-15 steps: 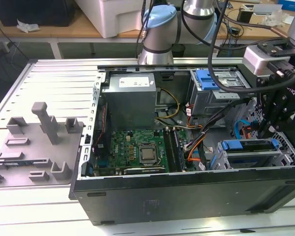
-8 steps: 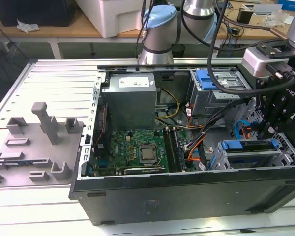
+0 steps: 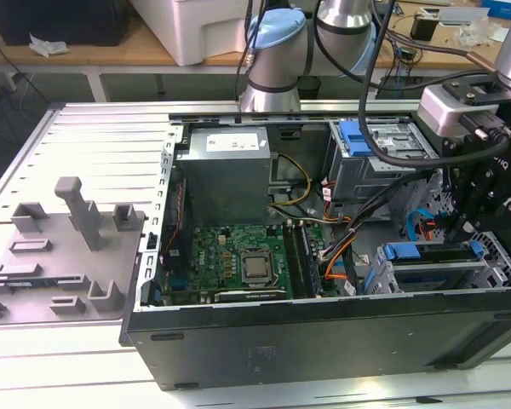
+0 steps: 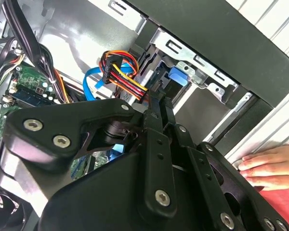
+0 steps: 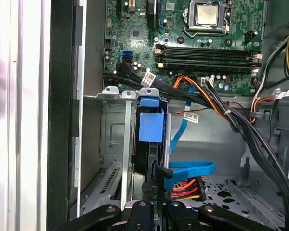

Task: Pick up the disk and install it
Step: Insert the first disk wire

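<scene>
The disk (image 5: 145, 154) stands on edge in a slot of the grey drive cage (image 5: 113, 130), its blue bracket tab (image 5: 151, 126) at the end towards the motherboard. In the exterior view the disk (image 3: 434, 254) lies in the cage (image 3: 496, 256) at the case's front right corner. My gripper (image 3: 456, 228) hangs directly over it. In both wrist views the gripper (image 5: 158, 173) (image 4: 159, 101) is shut, its tips at the disk's upper edge. The blue tab (image 4: 178, 77) lies just beyond them. No gap shows between the fingers.
A connector with orange, red and yellow wires (image 5: 185, 186) and a blue flat cable (image 5: 192, 168) sit right beside the fingertips. Black cable bundles (image 5: 241, 125) cross the case. A hand (image 4: 269, 168) rests on the table top beside the case. The power supply (image 3: 228, 170) and a second cage (image 3: 379, 149) stand at the back.
</scene>
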You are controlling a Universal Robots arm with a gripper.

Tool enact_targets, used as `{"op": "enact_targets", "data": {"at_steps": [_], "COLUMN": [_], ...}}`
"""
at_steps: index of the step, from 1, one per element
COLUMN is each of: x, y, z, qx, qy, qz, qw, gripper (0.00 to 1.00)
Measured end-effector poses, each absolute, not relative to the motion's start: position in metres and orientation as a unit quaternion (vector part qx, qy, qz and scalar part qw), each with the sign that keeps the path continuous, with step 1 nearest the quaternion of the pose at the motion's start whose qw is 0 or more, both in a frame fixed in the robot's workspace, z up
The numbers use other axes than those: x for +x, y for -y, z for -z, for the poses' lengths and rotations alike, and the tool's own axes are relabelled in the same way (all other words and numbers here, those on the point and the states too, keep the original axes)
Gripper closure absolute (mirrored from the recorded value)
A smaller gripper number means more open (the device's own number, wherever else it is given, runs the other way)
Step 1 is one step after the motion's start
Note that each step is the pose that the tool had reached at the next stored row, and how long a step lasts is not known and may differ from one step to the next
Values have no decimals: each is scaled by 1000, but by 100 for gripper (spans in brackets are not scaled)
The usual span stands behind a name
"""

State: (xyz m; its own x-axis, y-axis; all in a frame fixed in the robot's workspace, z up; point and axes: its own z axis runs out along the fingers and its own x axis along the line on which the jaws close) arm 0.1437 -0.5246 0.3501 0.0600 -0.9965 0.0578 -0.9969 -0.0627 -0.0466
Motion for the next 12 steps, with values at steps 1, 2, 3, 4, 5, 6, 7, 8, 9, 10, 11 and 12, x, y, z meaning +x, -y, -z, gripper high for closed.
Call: {"op": "enact_targets", "data": {"at_steps": [1, 2, 3, 4, 5, 6, 7, 8, 9, 10, 11, 12], "x": [144, 144, 144, 144, 144, 144, 144, 144, 144, 144, 144, 144], "y": [525, 525, 525, 525, 525, 525, 525, 525, 525, 525, 525, 525], "z": [-350, -349, -349, -349, -349, -348, -348, -348, -348, -347, -347, -347], "qx": [728, 728, 728, 728, 728, 728, 728, 728, 728, 728, 728, 728], "qy": [685, 685, 685, 685, 685, 685, 685, 685, 685, 685, 685, 685], "qz": [-37, -37, -37, -37, -37, -37, -37, -37, -37, -37, -37, -37], "qw": [3, 3, 3, 3, 3, 3, 3, 3, 3, 3, 3, 3], "gripper": [83, 83, 83, 83, 83, 83, 83, 83, 83, 83, 83, 83]}}
